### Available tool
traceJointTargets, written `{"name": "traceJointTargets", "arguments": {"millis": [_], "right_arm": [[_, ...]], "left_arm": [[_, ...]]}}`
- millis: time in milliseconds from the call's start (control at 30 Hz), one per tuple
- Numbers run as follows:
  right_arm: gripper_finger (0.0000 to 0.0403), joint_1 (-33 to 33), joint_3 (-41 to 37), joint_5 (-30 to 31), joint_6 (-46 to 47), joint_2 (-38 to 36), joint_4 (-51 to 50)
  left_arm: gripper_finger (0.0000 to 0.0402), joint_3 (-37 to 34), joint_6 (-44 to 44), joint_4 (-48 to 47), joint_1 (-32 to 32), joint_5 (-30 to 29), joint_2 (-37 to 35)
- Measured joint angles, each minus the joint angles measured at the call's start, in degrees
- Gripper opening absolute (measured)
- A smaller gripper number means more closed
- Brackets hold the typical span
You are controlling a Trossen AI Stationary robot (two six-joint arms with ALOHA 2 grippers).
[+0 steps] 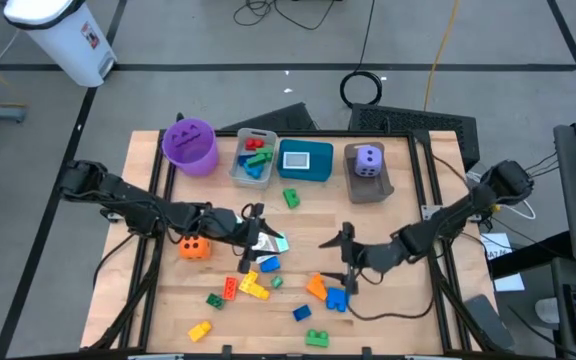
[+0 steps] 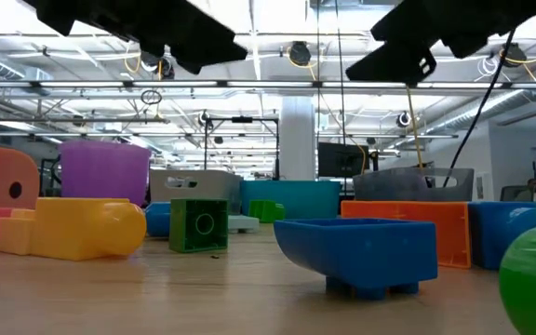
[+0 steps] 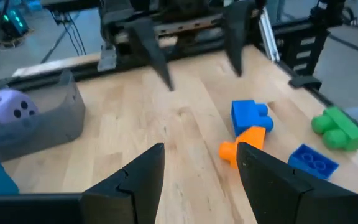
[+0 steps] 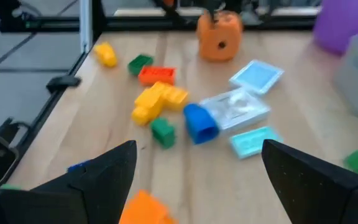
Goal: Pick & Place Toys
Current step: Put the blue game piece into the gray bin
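So far only a few small plastic bricks [image 1: 256, 158], a white-framed card and the purple soft die [image 1: 368, 159] are binned, most toys left on the bench [image 1: 398, 315], with left end effector [image 1: 255, 225] part-open and right end effector [image 1: 347, 258] wide, both empty.

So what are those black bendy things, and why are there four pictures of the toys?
They are two robot arms, each ending in a two-finger claw. One picture looks down from above, one peeks across the wooden table from its surface, and two come from cameras on the arms' wrists. The left gripper hovers over some flat cards; the right gripper hovers beside an orange and blue brick. Both are open and hold nothing. Bricks lie scattered, an orange die sits on the table, and a purple die sits in the grey bin.
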Motion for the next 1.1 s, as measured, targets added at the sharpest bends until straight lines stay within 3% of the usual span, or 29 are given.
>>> {"name": "traceJointTargets", "arguments": {"millis": [433,700,833,1100], "right_arm": [[0.0338,6.79,19.39,-4.62,5.94,21.19,-17.92],[0.0338,10.53,21.83,-4.28,15.51,22.85,-22.17],[0.0338,11.53,21.84,-1.45,19.86,22.4,-27.66],[0.0338,11.49,21.57,-1.38,27.24,22.42,-37.59]], "left_arm": [[0.0209,0.0,-3.91,-1.93,-0.48,-0.11,0.0],[0.0209,0.0,-5.75,-3.21,-1.81,-0.13,0.0],[0.0209,0.0,-6.34,-3.31,-2.57,-0.13,0.5],[0.0209,0.13,-7.93,-2.72,-3.82,-0.28,2.83]]}}
